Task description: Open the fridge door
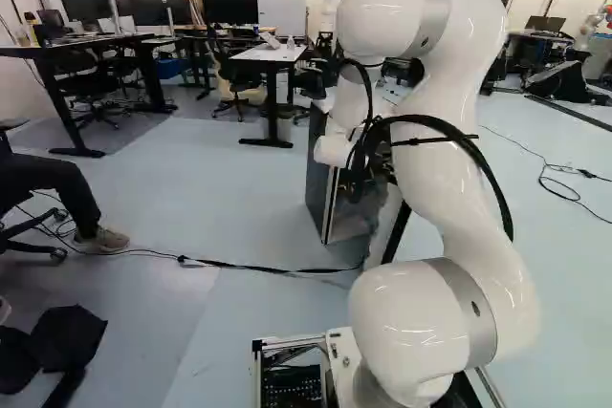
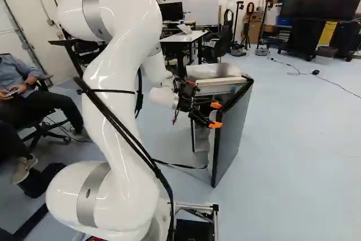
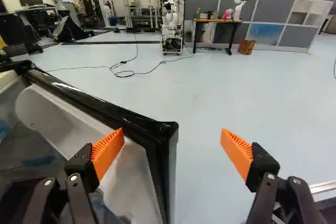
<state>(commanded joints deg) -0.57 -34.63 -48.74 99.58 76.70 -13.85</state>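
- Gripper (image 3: pixel 172 132), black with two ridged orange pads (image 3: pixel 107 153): I have it wide apart, holding nothing.
- Flat grey fridge door (image 2: pixel 232 134) with a shiny black rim: its edge pokes between my pads, one by its white inside.
- Big boxy dark fridge (image 1: pixel 318 179): its door is off it, part open. I may still need to push it wider.

Beside 1 jaw, the long black plastic-looking door rim (image 3: pixel 123 119) is glossy, the curved white door liner (image 3: pixel 134 179) smooth; 2 ribbed orange pads (image 3: pixel 239 153) look matt.
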